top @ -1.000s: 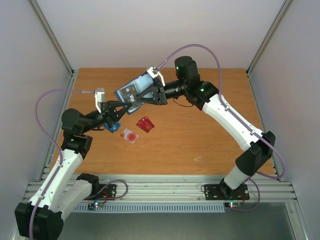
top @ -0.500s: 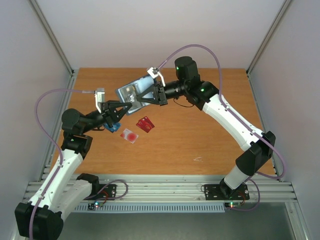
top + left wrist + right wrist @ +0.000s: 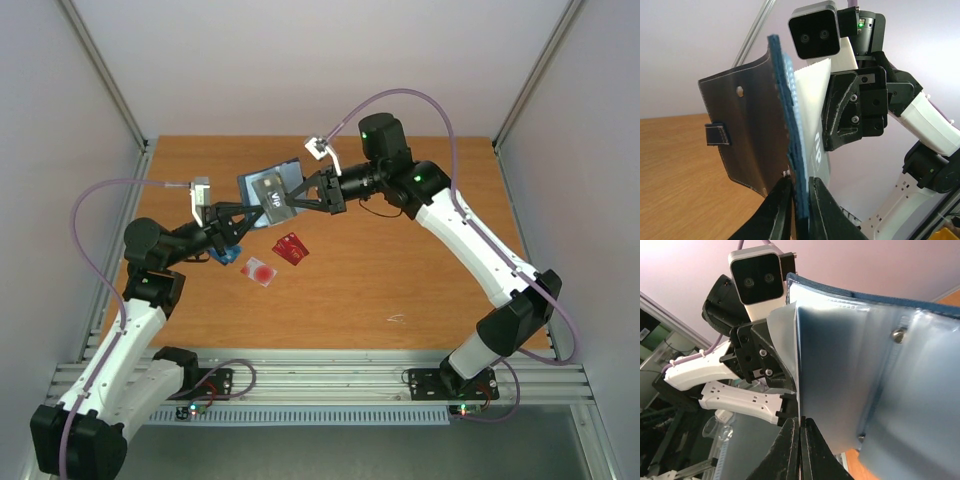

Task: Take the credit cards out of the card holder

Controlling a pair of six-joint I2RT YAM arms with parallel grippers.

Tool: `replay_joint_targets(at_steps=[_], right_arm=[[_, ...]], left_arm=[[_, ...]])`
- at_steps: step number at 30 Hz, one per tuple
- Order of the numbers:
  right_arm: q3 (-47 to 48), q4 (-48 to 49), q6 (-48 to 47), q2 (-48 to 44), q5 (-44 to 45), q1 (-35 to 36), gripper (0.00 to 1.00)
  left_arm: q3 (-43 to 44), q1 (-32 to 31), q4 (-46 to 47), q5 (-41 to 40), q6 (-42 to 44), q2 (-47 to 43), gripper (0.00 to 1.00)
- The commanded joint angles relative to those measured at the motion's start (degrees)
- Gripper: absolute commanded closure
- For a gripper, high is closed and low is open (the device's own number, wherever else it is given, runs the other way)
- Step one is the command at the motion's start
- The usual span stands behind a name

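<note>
Card holder (image 3: 288, 172) pinched by left gripper (image 3: 800, 182), dark card (image 3: 266, 190) by right gripper (image 3: 800, 422), above red card (image 3: 291, 248)

1. Looks down from high above and behind the arm bases, facing away from them; takes in the whole table (image 3: 400, 270), the left arm (image 3: 125, 335) and the right arm (image 3: 480, 250) from well back.
2. Rides the left wrist, peers up past its fingers (image 3: 777, 212), very near the wallet (image 3: 747, 135), facing the right camera (image 3: 815, 32).
3. Rides the right wrist, faces the left camera (image 3: 757, 277) across the wallet's pockets, equally close.
4. Overlap at the wallet and the pale card (image 3: 812, 100), up in the air between both wrists.
</note>
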Motion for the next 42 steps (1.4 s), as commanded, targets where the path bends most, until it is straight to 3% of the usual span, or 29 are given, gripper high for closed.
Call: replay_joint_targets(at_steps=[1, 3, 13, 18, 20, 23, 26, 33, 40, 41, 42], right_arm=[[2.1, -2.7, -2.2, -2.1, 0.1, -0.7, 0.99], [2.1, -2.7, -2.2, -2.1, 0.4, -0.8, 0.99], [-0.8, -2.7, -1.3, -4.3, 3.2, -5.4, 0.99], [-4.0, -7.7, -0.3, -4.9, 7.2, -13.2, 0.99], [-4.0, -14.4, -3.3, -3.6, 11.1, -14.5, 0.99], [-3.6, -26.4, -10.2, 0.8, 19.7, -12.4, 0.99], [-7.0, -30.4, -14.0, 5.3, 17.0, -7.7, 0.99], [-13.0, -23.8, -10.5, 18.2, 11.5, 1.2, 0.99], [-13.9, -20.9, -8.0, 27.0, 11.7, 2.2, 0.99], [-14.1, -21.2, -7.7, 27.5, 12.5, 2.2, 0.96], [-14.1, -21.6, -7.8, 27.7, 13.3, 2.2, 0.87]], left_arm=[[-0.3, 0.1, 3.6, 0.1, 0.0, -0.8, 0.93], [-0.3, 0.1, 3.5, 0.1, 0.0, -0.8, 0.99], [-0.8, 0.4, 2.4, -1.9, 0.1, -1.2, 1.0], [-1.9, 1.3, -3.3, -10.0, 0.9, -2.1, 1.0], [-2.1, 1.8, -8.1, -16.3, 2.3, -2.7, 1.0], [-1.7, 2.8, -16.6, -27.6, 5.5, -3.4, 1.0], [-1.2, 3.9, -21.6, -33.5, 8.5, -3.4, 1.0], [-1.8, 4.5, -22.4, -33.7, 9.1, -3.7, 1.0], [-1.5, 4.7, -22.3, -32.6, 9.0, -3.6, 1.0], [-1.4, 4.7, -22.2, -32.4, 9.1, -3.6, 1.0], [-1.4, 4.8, -22.0, -32.0, 9.2, -3.6, 1.0]])
